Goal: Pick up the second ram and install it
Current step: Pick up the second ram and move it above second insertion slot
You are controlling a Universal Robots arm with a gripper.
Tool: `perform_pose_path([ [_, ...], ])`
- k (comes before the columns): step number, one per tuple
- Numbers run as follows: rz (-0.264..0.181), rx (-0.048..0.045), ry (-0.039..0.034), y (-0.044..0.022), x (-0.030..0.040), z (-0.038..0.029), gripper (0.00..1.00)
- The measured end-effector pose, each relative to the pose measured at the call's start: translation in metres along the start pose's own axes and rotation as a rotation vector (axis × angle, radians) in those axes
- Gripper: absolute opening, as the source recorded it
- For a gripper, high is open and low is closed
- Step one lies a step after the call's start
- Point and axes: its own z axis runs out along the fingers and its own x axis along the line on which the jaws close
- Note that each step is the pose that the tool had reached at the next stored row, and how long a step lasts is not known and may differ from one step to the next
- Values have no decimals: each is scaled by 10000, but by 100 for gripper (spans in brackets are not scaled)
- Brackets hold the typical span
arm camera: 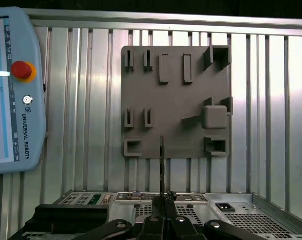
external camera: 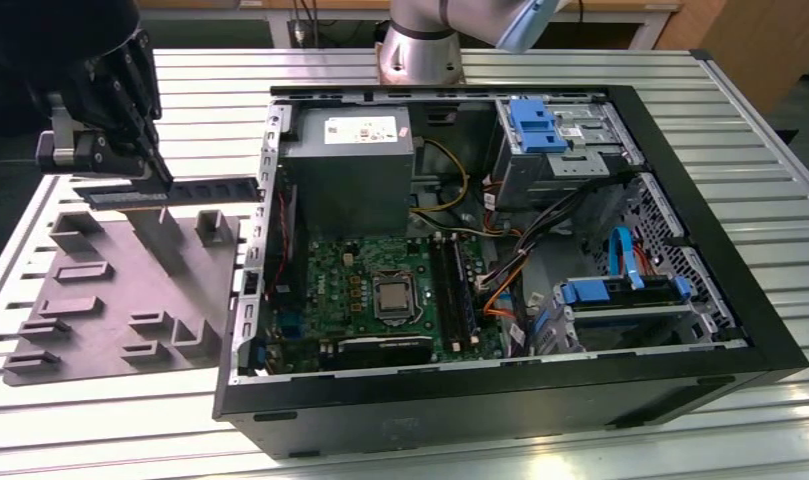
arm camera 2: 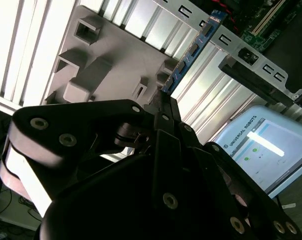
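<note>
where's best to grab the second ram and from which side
Probably near the middle of its length, pinching its two flat faces, coming in from above over one long edge, as the gripper holds the second ram now; that leaves the thin board's other long edge free.

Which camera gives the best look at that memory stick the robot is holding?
The exterior view: the ram shows side-on along its length, pinched near its middle by the gripper. The second wrist view shows the ram slanting away, chips visible; the first wrist view shows the ram edge-on, a thin line.

The exterior view overlooks the worktop [external camera: 217, 80] from above; both wrist views look past the tool [arm camera: 163, 199] at the tray [arm camera: 176, 100].
</note>
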Motion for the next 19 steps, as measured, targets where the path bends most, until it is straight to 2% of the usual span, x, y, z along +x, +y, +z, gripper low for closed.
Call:
perform_pose_path([
  [19, 2, 0, 0, -108, -4, -4, 11],
])
